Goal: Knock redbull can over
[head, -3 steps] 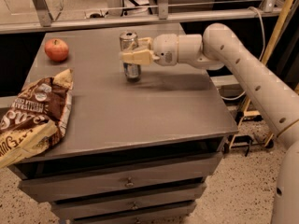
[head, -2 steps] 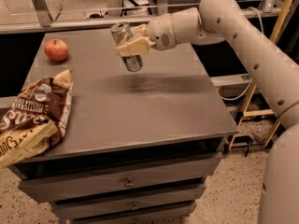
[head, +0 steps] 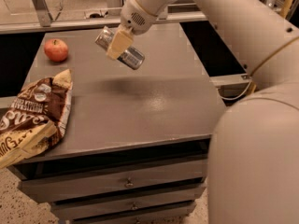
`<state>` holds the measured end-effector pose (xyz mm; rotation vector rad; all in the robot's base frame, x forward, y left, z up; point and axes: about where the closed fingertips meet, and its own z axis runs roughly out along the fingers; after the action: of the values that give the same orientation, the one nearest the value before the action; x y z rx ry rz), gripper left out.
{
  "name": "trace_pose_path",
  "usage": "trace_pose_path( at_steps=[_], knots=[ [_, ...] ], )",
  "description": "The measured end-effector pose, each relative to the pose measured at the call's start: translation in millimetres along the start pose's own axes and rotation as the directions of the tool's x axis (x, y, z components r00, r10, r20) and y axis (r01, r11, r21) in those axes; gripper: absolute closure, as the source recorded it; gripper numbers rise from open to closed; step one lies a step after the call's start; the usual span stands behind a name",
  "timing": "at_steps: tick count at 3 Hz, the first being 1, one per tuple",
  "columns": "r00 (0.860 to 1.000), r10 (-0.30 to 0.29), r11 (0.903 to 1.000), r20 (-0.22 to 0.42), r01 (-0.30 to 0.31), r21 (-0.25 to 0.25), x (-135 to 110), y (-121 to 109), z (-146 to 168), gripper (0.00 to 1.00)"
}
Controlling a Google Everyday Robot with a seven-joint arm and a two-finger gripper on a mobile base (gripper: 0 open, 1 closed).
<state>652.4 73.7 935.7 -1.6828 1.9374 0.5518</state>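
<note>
Claw (head: 117, 45), can (head: 133, 57) above open tabletop (head: 154, 101); apple (head: 56, 50), bag (head: 35, 115) aside

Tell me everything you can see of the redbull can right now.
The redbull can is a slim, silver metal can with darker patches. It is tilted steeply, nearly on its side. The gripper is shut on its middle, with one tan finger across the front. The can appears to be held above the grey table, touching nothing else, and a faint shadow lies below it.

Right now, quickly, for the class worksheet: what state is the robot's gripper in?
Gripper: closed on the redbull can, holding it tilted in the air above the table.
</note>
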Motion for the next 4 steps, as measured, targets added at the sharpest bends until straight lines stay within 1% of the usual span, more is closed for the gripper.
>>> trace_pose_path(
  at_steps=[1,2,3,4],
  knots=[
    [0.956,0.044,0.9981,-0.288,-0.03,0.055,20,-6,25,0.84],
    [0.879,0.066,0.99,-0.471,0.001,0.141,41,-18,36,0.61],
    [0.796,0.069,0.9695,-0.602,0.089,0.228,60,-32,38,0.37],
    [0.773,0.048,0.9509,-0.632,0.158,0.266,68,-46,27,0.15]
  ],
)
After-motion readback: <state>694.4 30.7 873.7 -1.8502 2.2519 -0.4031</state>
